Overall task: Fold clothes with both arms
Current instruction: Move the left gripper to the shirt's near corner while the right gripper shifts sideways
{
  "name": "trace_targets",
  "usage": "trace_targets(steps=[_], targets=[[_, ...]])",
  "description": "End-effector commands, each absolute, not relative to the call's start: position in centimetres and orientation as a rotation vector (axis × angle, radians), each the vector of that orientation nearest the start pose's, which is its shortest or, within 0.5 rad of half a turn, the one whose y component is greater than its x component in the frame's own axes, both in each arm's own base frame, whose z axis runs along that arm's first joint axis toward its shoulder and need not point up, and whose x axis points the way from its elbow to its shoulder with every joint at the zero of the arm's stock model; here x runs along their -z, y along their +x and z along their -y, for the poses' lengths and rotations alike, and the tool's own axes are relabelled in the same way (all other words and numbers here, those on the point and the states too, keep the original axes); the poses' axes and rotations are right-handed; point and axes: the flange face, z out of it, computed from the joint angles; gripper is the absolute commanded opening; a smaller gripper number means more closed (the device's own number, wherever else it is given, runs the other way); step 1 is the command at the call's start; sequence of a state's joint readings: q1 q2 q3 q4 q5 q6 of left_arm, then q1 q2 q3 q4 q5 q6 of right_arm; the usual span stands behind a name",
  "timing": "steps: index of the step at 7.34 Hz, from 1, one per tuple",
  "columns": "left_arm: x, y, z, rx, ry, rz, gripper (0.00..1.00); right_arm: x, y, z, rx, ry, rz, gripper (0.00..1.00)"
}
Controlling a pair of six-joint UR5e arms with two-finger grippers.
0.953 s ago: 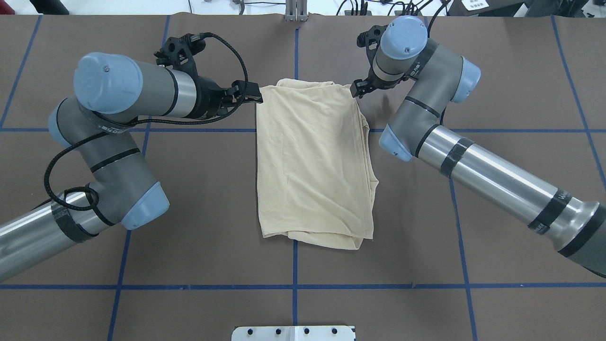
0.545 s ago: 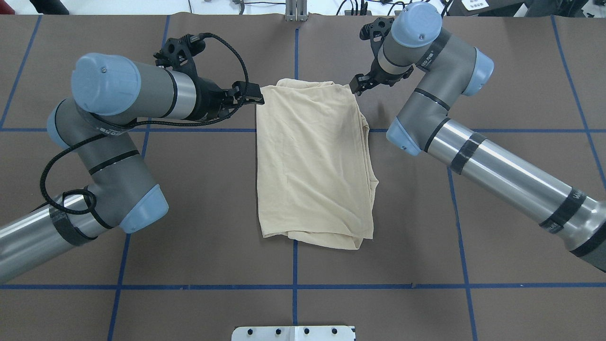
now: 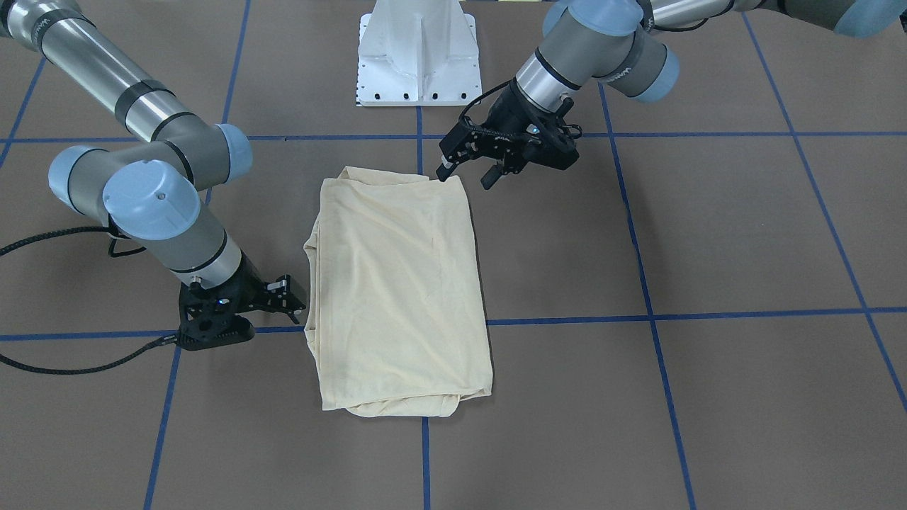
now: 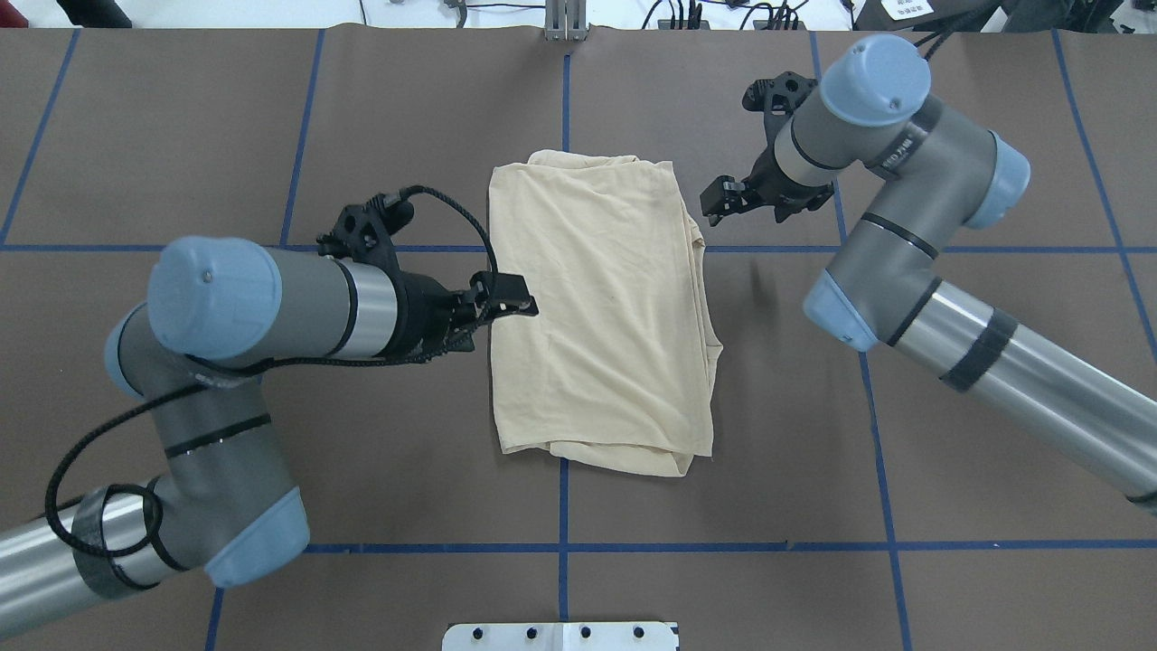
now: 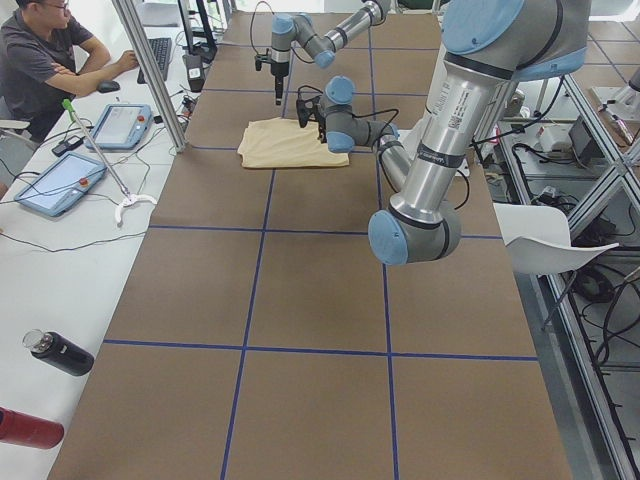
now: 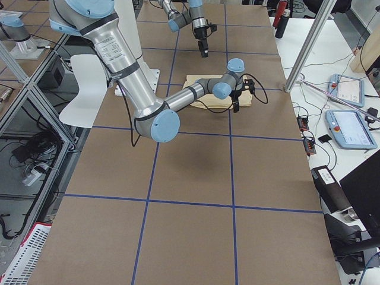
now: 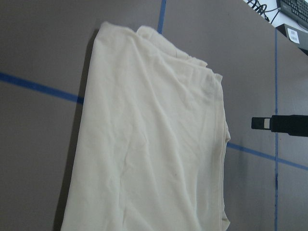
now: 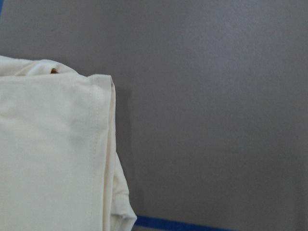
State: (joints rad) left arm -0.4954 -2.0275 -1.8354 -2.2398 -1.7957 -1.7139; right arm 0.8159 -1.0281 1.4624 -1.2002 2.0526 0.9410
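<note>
Showing folded pale cream-yellow thin shirt (image 4: 601, 307) flat on brown table (image 4: 904, 452), black two-finger left hand (image 3: 465, 178) and right hand (image 4: 719, 201) released alongside.

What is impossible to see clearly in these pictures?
Underside and inner layers of the pale cream folded cloth shirt: covered by its top layer, every view.
Same shirt, right wrist view: cut off by left and bottom edges.
Black two-finger left end effector and right end effector: too small in both side views.

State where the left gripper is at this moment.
Overhead view: the left gripper hovers left of centre, by the left edge of the folded cream shirt.
</note>
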Motion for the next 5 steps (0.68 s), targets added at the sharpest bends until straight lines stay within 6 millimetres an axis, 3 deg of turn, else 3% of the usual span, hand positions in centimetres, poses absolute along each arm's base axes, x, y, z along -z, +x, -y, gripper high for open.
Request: trace_targets(steps=[1,2,4,5], targets=[[-21.6,50.9,32.8,0.424,-0.007,-1.372,1.0,-36.3,-38.9,50.6,0.019,0.179,0.926,1.0],[-22.5,51.8,32.5,0.429,-0.02,-1.314,1.0,-36.9,-38.1,49.2,0.028,0.171,0.93,1.0],[-23.7,53.0,32.2,0.426,-0.029,-1.281,1.0,-38.2,-39.9,47.1,0.031,0.123,0.919,1.0],[-24.9,53.7,32.3,0.428,-0.033,-1.25,1.0,-38.9,-39.8,46.6,0.046,0.104,0.921,1.0]])
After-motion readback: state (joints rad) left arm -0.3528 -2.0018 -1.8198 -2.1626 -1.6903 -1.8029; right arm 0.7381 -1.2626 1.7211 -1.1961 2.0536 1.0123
